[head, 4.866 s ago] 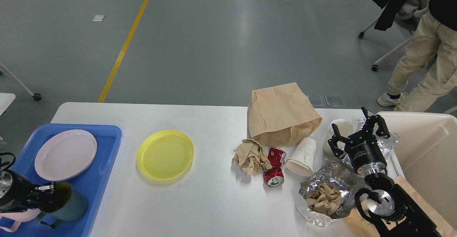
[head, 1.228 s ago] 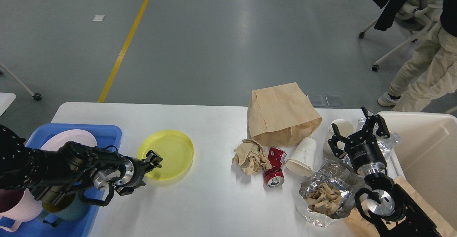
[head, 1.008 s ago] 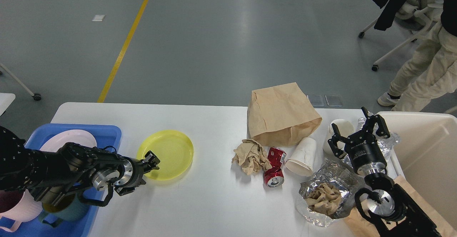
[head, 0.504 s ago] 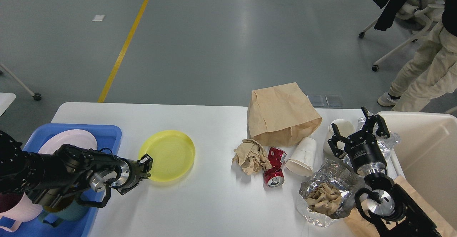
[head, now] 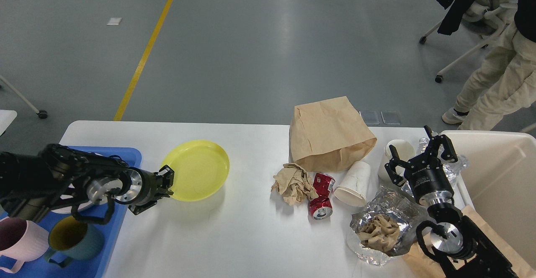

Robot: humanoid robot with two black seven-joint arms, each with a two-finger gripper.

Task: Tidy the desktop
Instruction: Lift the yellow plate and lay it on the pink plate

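Desktop [head: 251,236]: white, fills the lower frame, still cluttered at 3 o'clock.

Change: yellow plate [head: 197,169], flat on the top half a second ago, now rides clear of it, tilted, shadow cast beneath at its 5 o'clock. Left gripper [head: 165,180] is clamped on the plate's near-left rim, fingers pinched to the rim's thickness. It has carried the plate up and slightly toward 12 o'clock. Judgement: pick succeeded; next leg is a swing toward 9 o'clock into the blue tray [head: 113,211], where a pale plate sits partly hidden behind the arm, with a pink mug [head: 21,238] and teal mug [head: 71,240] at the tray's near end. A one-edge grip on a shallow plate may let it droop.

Right gripper [head: 421,159]: unmoved, fingers spread wide, holding nothing, poised over the trash cluster. Untouched there: brown paper bag [head: 331,133], crumpled paper [head: 293,184], crushed red can [head: 321,196], paper cup [head: 354,184], foil wrapper [head: 389,221]. Cream bin [head: 498,186] waits at far 3 o'clock.
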